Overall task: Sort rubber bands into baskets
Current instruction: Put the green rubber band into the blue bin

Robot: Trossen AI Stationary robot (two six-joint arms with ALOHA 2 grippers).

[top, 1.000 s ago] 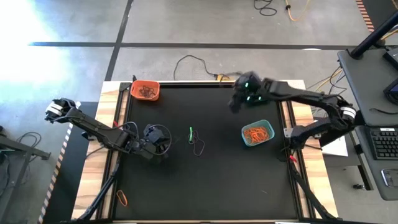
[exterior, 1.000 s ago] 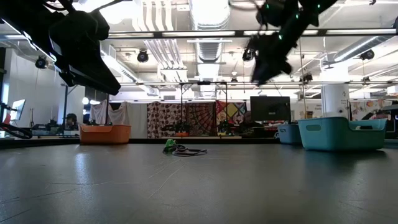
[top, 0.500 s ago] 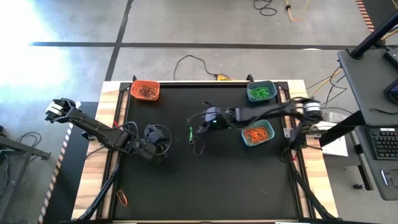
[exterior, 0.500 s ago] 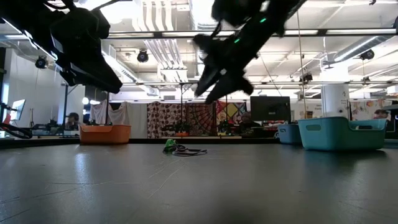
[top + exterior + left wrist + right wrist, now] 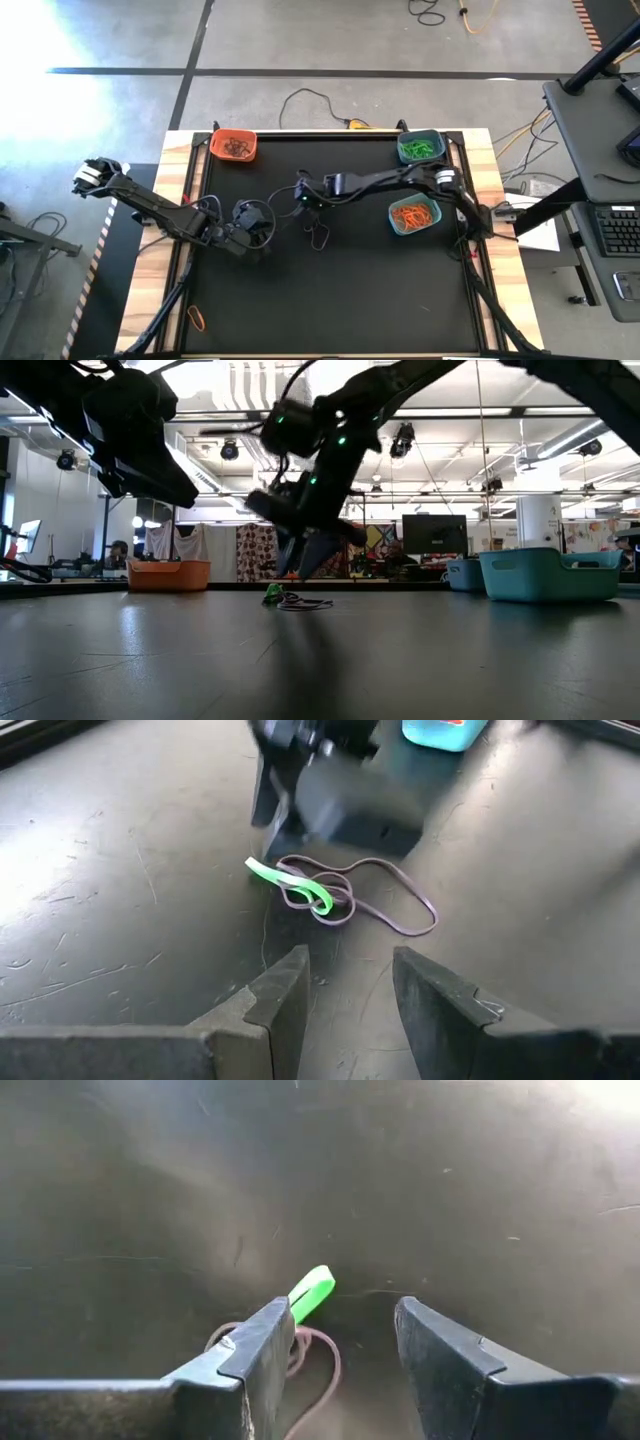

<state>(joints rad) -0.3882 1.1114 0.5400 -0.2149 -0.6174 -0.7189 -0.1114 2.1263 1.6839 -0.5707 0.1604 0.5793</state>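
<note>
Right gripper (image 5: 303, 199) is at the centre of the high view, its arm stretched in from the right across the black mat (image 5: 340, 290). Its fingers (image 5: 262, 1342) stand apart with nothing between them, poised just above a green rubber band (image 5: 312, 1293). In the low view that gripper (image 5: 308, 556) hangs over the little heap at mid-frame, and the green band (image 5: 272, 596) just peeks out below it.

Tangled with the green one is a dark brown rubber band (image 5: 380, 900); in the right wrist view only a curl of it (image 5: 318, 1355) shows, the rest cut off behind the finger. From above, the pair is a faint squiggle, the dark loop (image 5: 320, 238) barely readable against the mat.

Left gripper (image 5: 262, 226) waits left of centre, aimed at the same heap; its fingers (image 5: 283, 992) are parted and empty.

Baskets: the orange basket (image 5: 233, 146) sits upper left holding dark bands, the teal basket (image 5: 419, 147) upper right holding green ones, the blue basket (image 5: 414, 215) just right of centre holding orange ones. One stray orange rubber band (image 5: 197, 319) lies at the lower left, on the mat near its left edge.
</note>
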